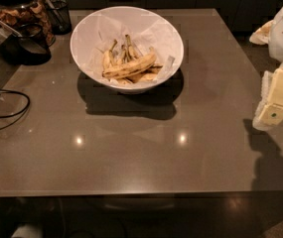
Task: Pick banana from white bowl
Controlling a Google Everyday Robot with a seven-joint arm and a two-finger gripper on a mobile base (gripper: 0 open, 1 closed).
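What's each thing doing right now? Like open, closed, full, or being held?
banana: lying across the other bananas in the bowl, not held.
white bowl: upright on the table, paper-lined, holding bananas.
glass jar: lid on, something brown inside.
gripper: beside the table's right edge, apart from the bowl.

Pincer (pixel 274 105) at right edge, partly cropped; glass jar (pixel 21 10) cropped top-left.
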